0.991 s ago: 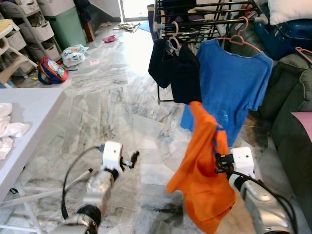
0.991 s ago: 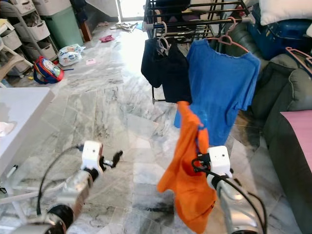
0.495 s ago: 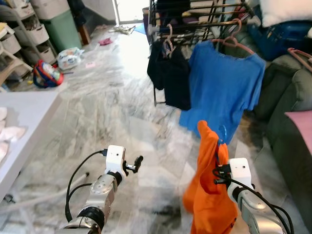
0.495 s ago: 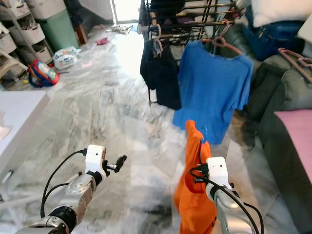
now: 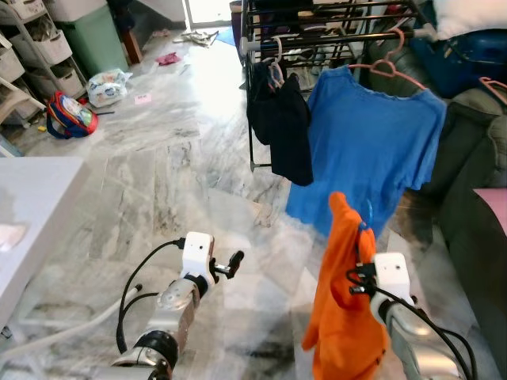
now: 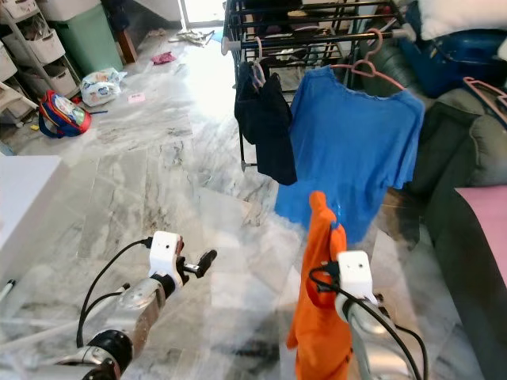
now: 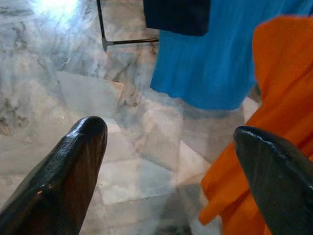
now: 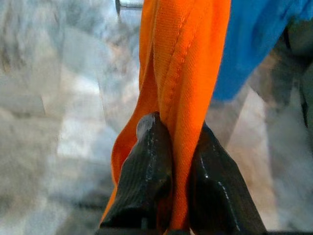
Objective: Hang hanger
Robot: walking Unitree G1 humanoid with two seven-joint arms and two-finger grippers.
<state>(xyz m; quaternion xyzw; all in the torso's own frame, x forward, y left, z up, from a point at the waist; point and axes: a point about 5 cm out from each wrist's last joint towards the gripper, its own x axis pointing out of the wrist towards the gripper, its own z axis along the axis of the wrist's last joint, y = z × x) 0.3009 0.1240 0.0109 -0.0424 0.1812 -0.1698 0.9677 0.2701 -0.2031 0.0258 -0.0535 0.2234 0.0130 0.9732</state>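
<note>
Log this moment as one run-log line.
phase: carrying to rack | right gripper: shut on orange garment | left gripper: open, holding nothing | drying rack: ahead, blue shirt hung

Right arm carrying an orange garment toward the drying rack

The right gripper (image 5: pixel 355 279) held an orange shirt (image 5: pixel 342 317) bunched on a blue hanger (image 5: pixel 366 218), the cloth drooping over the marble floor (image 5: pixel 158 174). Just beyond it a blue T-shirt (image 5: pixel 368 146) hung on a pink hanger (image 5: pixel 390 67) from the black drying rack (image 5: pixel 317 36), beside dark clothes (image 5: pixel 281 123). The left gripper (image 5: pixel 234 261) reached forward low over the floor, holding nothing. A white bench (image 5: pixel 32 206) stood at the left, a dark sofa (image 5: pixel 475 206) at the right.
</note>
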